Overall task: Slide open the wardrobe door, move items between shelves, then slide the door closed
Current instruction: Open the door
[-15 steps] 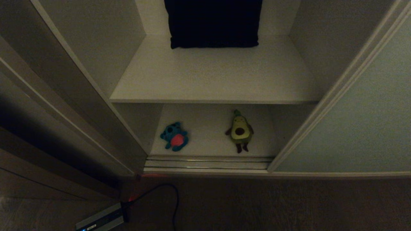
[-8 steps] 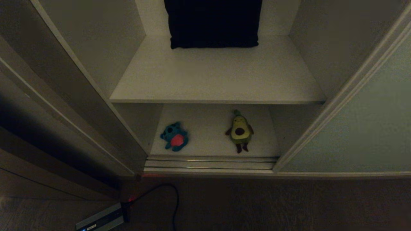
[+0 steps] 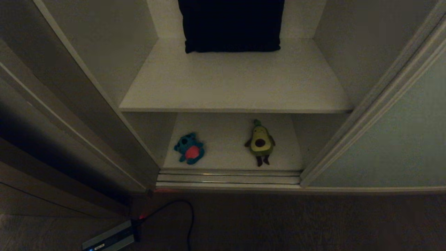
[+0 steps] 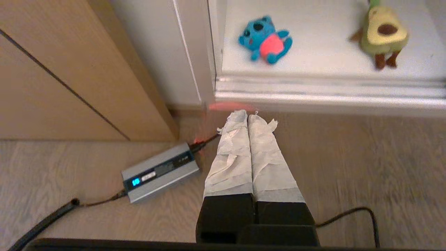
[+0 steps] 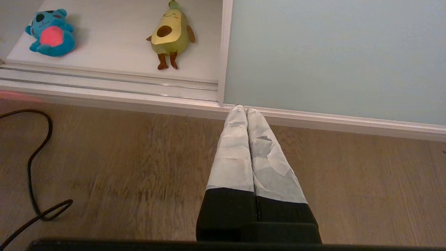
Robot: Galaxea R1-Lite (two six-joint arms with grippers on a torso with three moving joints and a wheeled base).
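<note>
The wardrobe stands open, its pale grey-green sliding door (image 3: 400, 139) (image 5: 331, 52) pushed to the right. On the lower shelf (image 3: 226, 150) lie both items: a teal monster plush (image 3: 190, 149) (image 4: 266, 39) (image 5: 50, 33) on the left and an avocado plush (image 3: 260, 142) (image 4: 381, 33) (image 5: 170, 33) on the right. The upper shelf (image 3: 233, 83) is bare at its front. My left gripper (image 4: 248, 116) hangs shut and empty over the floor, short of the track. My right gripper (image 5: 243, 108), also shut and empty, hangs before the door's bottom corner. Neither arm shows in the head view.
A dark cushion (image 3: 231, 24) sits at the back of the upper shelf. The ribbed metal floor track (image 3: 228, 177) runs along the wardrobe's front. A grey box (image 3: 109, 238) (image 4: 160, 172) with a black cable (image 3: 190, 216) lies on the wooden floor at the left, beside brown side boards (image 4: 69, 69).
The sliding door's edge has shifted a little further to the right, widening the opening. The two plush toys lie where they were.
</note>
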